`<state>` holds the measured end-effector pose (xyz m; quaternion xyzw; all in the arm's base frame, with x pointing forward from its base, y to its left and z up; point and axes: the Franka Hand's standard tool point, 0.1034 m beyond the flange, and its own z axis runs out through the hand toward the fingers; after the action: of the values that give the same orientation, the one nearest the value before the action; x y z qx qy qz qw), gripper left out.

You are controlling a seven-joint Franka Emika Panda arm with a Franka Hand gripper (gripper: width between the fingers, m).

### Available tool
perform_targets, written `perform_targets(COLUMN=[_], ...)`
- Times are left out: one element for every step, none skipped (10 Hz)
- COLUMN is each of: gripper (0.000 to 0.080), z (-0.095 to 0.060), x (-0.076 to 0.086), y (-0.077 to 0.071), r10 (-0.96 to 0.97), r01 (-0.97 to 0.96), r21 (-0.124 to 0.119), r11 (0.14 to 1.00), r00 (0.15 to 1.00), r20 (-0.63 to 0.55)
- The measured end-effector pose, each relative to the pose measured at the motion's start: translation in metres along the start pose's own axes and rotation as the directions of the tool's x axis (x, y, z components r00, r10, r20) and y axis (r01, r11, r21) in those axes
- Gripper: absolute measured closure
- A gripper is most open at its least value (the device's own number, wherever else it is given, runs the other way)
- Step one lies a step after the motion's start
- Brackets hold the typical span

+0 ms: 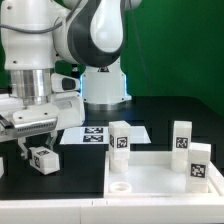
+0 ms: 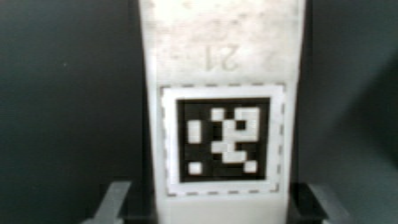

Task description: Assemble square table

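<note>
My gripper (image 1: 38, 147) hangs at the exterior view's left, just above the black table, shut on a short white leg (image 1: 43, 158) with a tag sticker. In the wrist view this leg (image 2: 221, 60) fills the middle, tag facing the camera, with my gripper (image 2: 219, 208) closed on its sides; both fingers show beside it. The large white square slab (image 1: 165, 183) lies at the lower right with a round corner hole (image 1: 120, 186). Three tagged legs stand upright on it: one (image 1: 120, 139) near its left corner, one (image 1: 181, 136) at the back, one (image 1: 201, 166) at the right.
The marker board (image 1: 92, 134) lies flat on the table behind the gripper, in front of the robot base (image 1: 103, 88). Another small white part (image 1: 2, 167) shows at the left edge. A green wall stands behind the table.
</note>
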<state>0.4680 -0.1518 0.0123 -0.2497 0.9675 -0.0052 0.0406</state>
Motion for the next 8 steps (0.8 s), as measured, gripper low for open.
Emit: perform_targets(gripper=[0.0515,0.0515,0.0515,0.0515,0.0515,0.0515,0.0515,0.0515], z=[-0.001,-0.002,-0.003,-0.003,-0.003,-0.003,-0.003,-0.003], x=[0.003,0.017,0.027,0.032,0.033,0.032,0.032,0.032], y=[-0.001,-0.007,-0.007,-0.001,0.003,0.002,0.002,0.002], r10=[0.138,0.311,0.365,0.440,0.458,0.401,0.400,0.395], r01=[-0.138,-0.311,-0.365,-0.439,-0.456,-0.400,-0.398,-0.393], r21=[-0.012,-0.038,-0.054,-0.082,-0.098,-0.096,-0.096,-0.096], r11=[0.990,0.950,0.929,0.895,0.884,0.912,0.913,0.915], r00=[0.990,0.950,0.931,0.898,0.889,0.916,0.917,0.919], r20=[0.003,-0.013,-0.014,-0.007,-0.007,0.000,0.000,0.000])
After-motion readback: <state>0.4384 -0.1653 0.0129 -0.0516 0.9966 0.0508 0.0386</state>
